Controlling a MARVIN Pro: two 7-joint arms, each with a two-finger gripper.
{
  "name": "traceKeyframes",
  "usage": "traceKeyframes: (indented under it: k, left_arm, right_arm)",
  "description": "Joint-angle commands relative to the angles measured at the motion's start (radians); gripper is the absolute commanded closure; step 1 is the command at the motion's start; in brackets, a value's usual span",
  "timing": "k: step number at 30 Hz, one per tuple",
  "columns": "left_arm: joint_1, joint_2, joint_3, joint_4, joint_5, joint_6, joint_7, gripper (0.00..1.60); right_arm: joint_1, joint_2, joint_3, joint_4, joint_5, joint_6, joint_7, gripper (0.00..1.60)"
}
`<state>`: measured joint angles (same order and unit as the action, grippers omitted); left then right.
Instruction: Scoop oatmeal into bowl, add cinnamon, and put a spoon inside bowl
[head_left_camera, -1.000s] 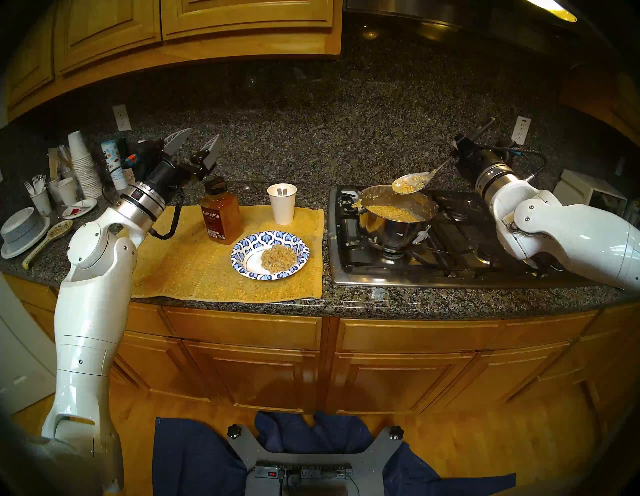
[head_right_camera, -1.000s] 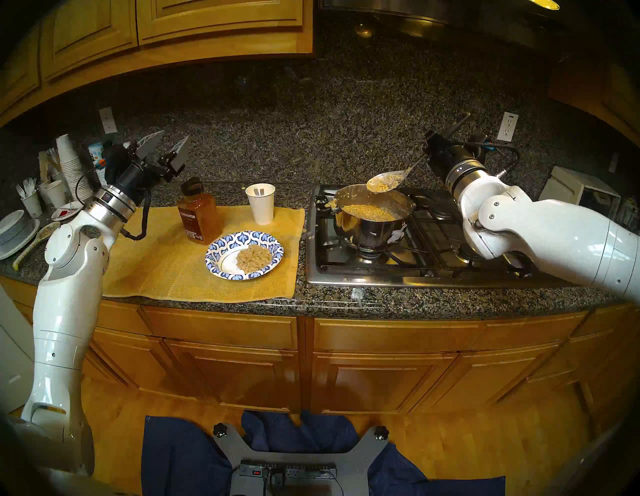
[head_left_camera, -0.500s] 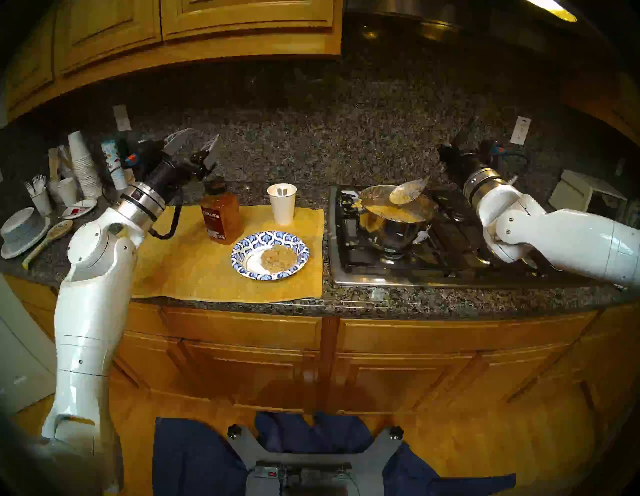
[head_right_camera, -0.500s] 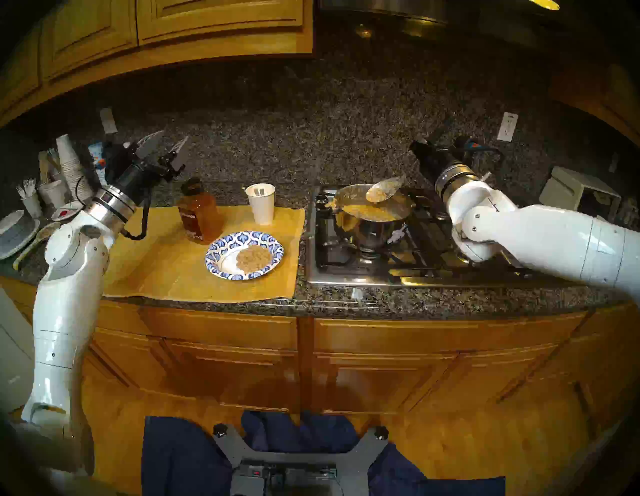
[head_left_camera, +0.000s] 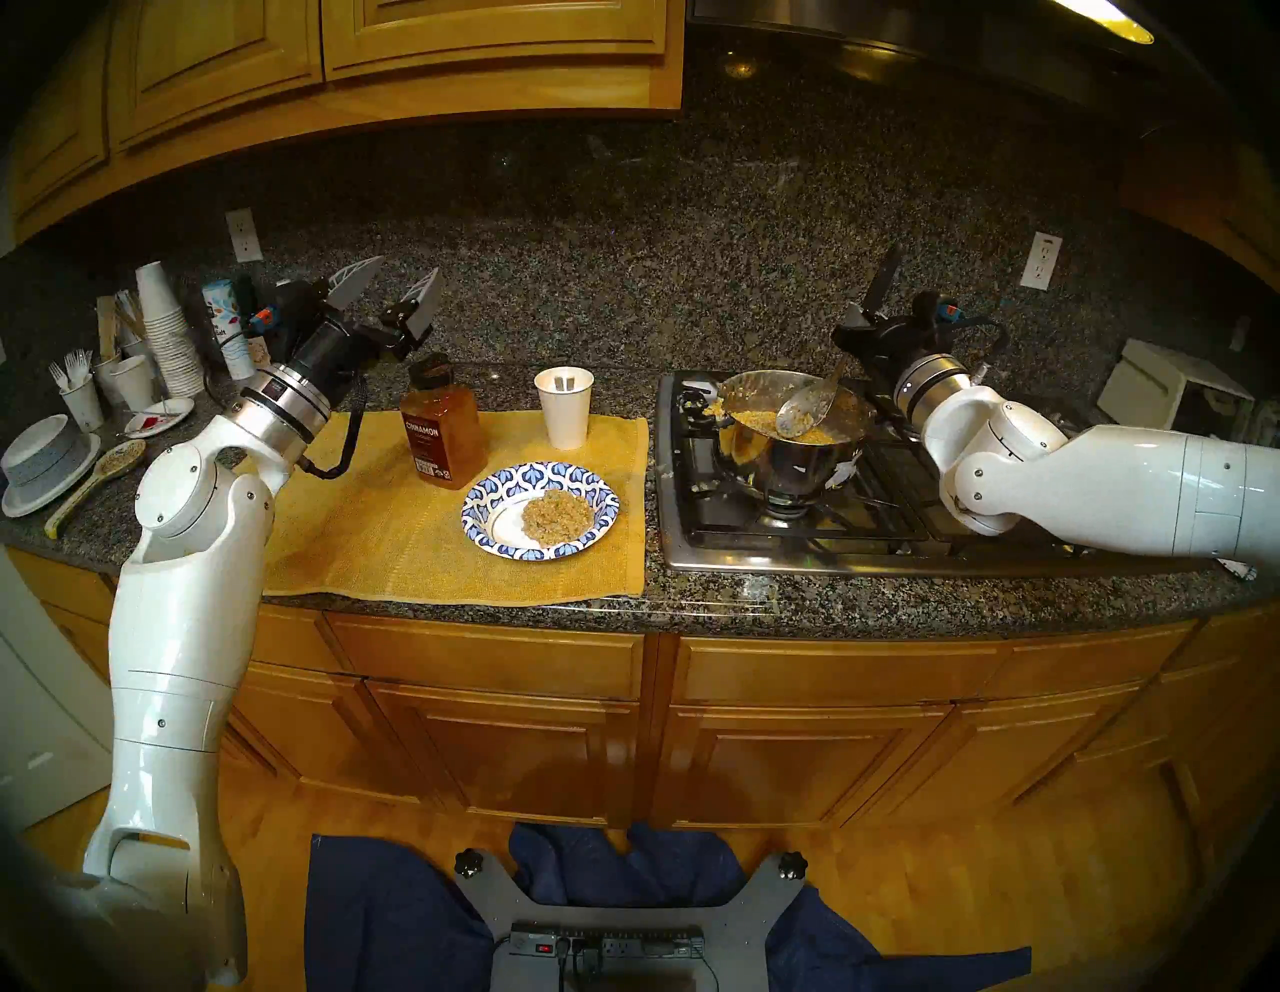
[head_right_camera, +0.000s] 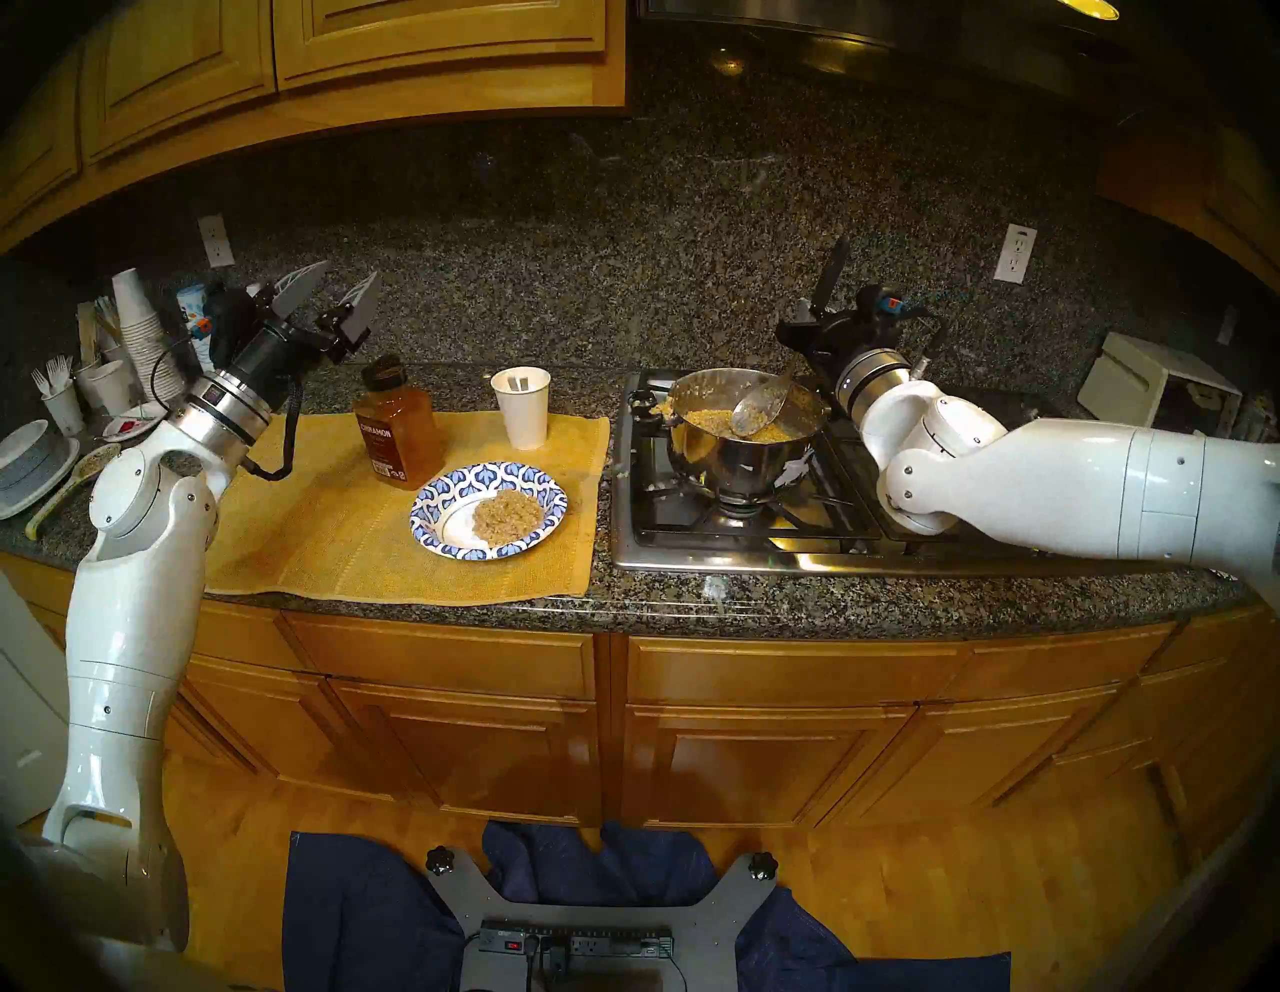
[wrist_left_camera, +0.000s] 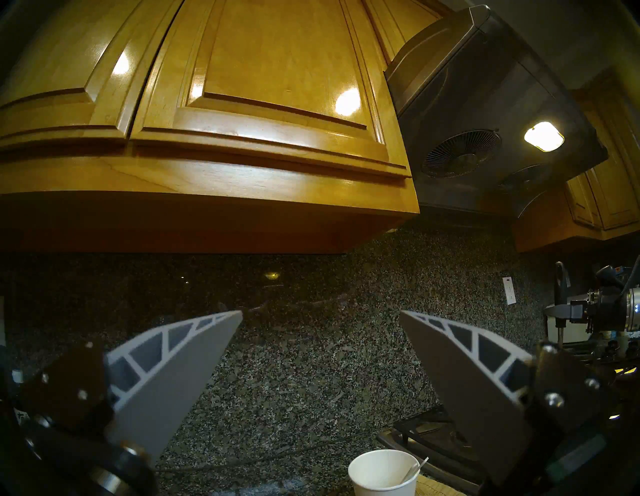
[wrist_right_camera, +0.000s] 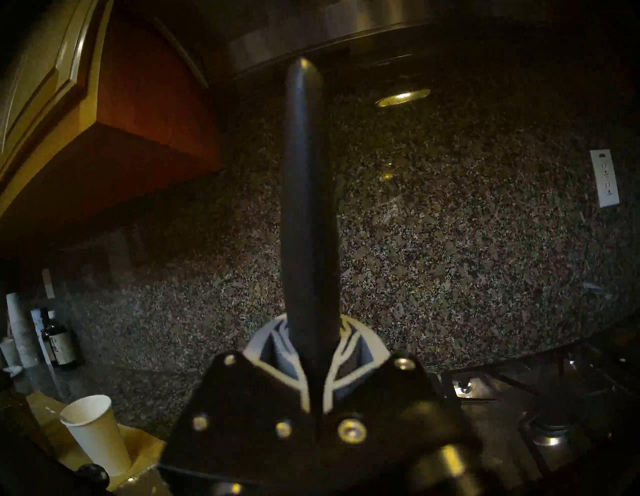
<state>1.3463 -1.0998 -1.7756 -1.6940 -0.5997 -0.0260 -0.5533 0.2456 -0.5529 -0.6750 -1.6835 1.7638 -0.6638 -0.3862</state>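
**Over the stove: ladle dipped in the pot**

Over the stove (head_left_camera: 900, 526) I have the right pincer (wrist_right_camera: 313, 350) clamped tight on the ladle's (head_left_camera: 803, 412) dark handle, which sticks up past the fingers. Its metal scoop tilts down inside the pot (head_left_camera: 789, 457), touching the oatmeal (head_left_camera: 755, 419) there and carrying a few grains.

My left pincer (head_left_camera: 388, 287) hangs wide and empty above the table's (head_left_camera: 692, 596) left end, angled up toward the wall.

On the yellow mat (head_left_camera: 360, 540) sits the bowl (head_left_camera: 509, 485), a lumpy tan mound of oatmeal on its right half. Just behind it stands the cinnamon (head_left_camera: 440, 433), capped and upright. The spoon (wrist_left_camera: 414, 469) stands in the paper cup (head_left_camera: 564, 409).
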Motion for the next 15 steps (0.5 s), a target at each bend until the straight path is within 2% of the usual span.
traceKeyframes:
  k: [1,15]
  left_arm:
    - [-0.034,-0.001,-0.006,-0.023,-0.009,-0.012,-0.001,0.00]
    - [-0.033,-0.001,-0.006,-0.023,-0.009,-0.012,-0.001,0.00]
  right_arm:
    - [0.017,-0.044,0.009,0.019,-0.026,0.002,-0.015,1.60]
    - [0.016,-0.069,0.008,0.017,0.008,0.035,-0.040,1.60]
